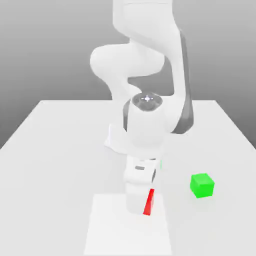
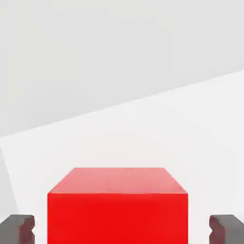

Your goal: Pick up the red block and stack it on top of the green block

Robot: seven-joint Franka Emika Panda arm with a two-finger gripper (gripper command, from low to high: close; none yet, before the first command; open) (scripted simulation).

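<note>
The red block [image 2: 117,205] lies between my gripper's [image 2: 122,231] two dark fingertips [image 2: 19,228]. A gap shows on each side of it, so the jaws stand open around the cube without touching it. In the exterior view the gripper [image 1: 141,204] is down at the table, and only a thin red sliver of the red block [image 1: 148,202] shows beside the hand. The green block [image 1: 202,185] sits on the table to the exterior view's right of the gripper, apart from it and untouched.
A lighter square patch [image 1: 127,232] marks the white table [image 1: 55,145] under the gripper. The arm's bulky white links [image 1: 145,120] rise directly behind and above the hand.
</note>
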